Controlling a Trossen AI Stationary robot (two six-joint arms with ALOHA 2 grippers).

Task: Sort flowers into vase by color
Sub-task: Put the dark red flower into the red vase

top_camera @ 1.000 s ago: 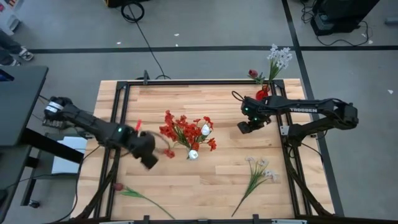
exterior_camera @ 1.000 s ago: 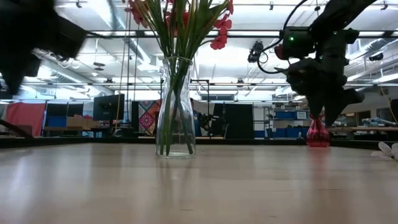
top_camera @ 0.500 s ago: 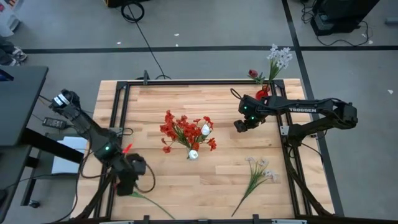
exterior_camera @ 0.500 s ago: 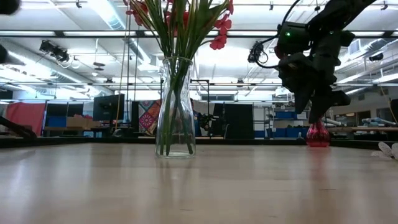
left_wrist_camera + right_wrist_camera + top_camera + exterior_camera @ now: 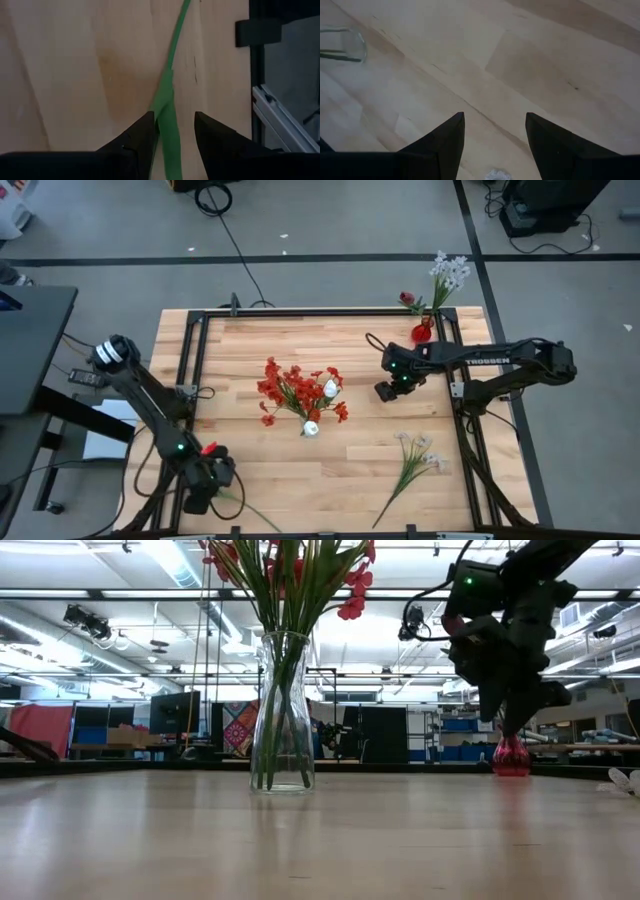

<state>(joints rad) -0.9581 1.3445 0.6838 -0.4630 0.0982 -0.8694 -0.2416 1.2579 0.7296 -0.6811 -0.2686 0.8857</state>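
Between the spread fingers of the left end effector (image 5: 172, 132), low over the surface (image 5: 300, 470), lies a thin green stem (image 5: 167, 87), which could slip sideways if they close off-centre; the right end effector (image 5: 495, 131) hovers spread, empty.

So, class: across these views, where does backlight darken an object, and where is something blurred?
Low view: bright ceiling lights behind leave the right gripper a dark silhouette, and the clear glass vase glints. Left wrist view: the thin green flower stem between the open left gripper fingers looks soft, out of focus.
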